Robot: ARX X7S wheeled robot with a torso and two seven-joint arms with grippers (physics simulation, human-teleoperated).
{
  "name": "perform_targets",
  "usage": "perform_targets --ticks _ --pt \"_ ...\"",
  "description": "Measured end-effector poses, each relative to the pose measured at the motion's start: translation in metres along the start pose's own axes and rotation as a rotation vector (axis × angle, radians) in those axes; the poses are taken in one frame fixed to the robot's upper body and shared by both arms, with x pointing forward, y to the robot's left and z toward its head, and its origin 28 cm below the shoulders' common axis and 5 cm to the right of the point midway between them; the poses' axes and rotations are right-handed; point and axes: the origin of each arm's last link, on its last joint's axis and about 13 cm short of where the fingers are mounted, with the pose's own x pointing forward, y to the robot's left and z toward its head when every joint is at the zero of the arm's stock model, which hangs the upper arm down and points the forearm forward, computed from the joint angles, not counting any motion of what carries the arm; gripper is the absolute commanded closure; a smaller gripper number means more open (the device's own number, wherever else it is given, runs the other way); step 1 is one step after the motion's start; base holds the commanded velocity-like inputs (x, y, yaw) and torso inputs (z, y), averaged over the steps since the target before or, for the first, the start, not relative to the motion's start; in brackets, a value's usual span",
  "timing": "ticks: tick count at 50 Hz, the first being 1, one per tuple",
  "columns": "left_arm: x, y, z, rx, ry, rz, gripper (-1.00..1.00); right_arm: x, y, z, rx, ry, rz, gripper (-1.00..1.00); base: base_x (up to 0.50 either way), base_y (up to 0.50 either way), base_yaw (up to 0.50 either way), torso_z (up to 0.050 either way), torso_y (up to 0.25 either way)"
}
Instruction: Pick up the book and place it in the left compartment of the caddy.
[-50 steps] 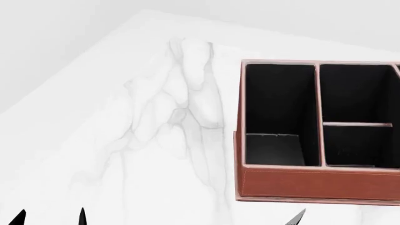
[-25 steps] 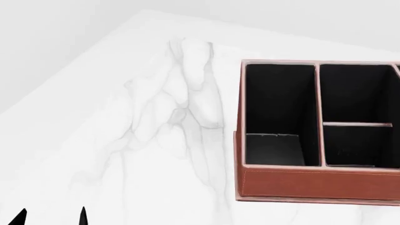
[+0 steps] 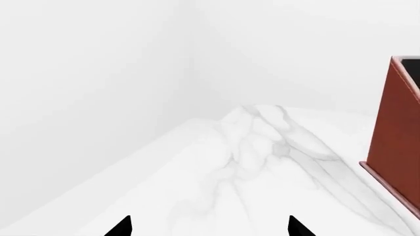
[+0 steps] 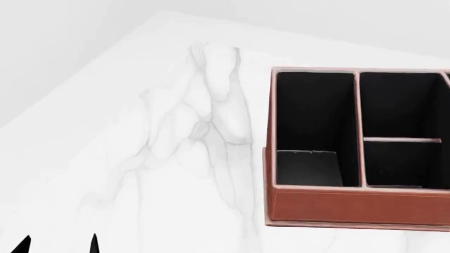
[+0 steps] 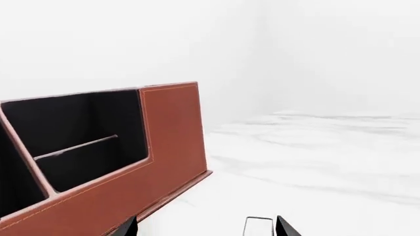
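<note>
Bright, even, diffuse light; sharp render, no blur; white marble table near washed out (shadows barely visible).

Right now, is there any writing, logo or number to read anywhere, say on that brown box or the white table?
None: no readable text in any view.
The reddish-brown leather-look caddy shows only pale stitching on its walls, no label or brand.
The long left compartment is empty and has a plain dark floor.
The white marble table carries only grey veins.
</note>
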Motion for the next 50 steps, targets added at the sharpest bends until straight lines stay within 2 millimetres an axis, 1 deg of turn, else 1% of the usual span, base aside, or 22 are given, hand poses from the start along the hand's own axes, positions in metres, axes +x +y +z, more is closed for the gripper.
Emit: perform_targets --ticks 13,26,36,50 --pt "-0.002 0.0 -0.001 0.001 0.001 -0.001 -1.0 -0.002 -0.003 -0.006 0.021 0.083 -0.016 -1.0 0.0 0.0 0.0 0.0 0.0" --pt "-0.001 0.0 0.0 0.002 0.001 -0.001 -1.0 -0.002 -0.007 -0.005 0.04 0.115 -0.043 -1.0 0.0 0.0 0.0 0.0 0.0" --pt "0.0 0.0 0.0 0.002 0.001 0.0 -1.0 -0.002 -0.008 -0.009 0.052 0.14 -0.055 -1.0 0.0 0.0 0.0 0.0 0.0" --pt "0.001 0.0 0.0 0.001 0.0 0.0 -1.0 0.0 -0.007 -0.018 0.047 0.193 -0.058 -1.0 0.0 0.0 0.0 0.0 0.0"
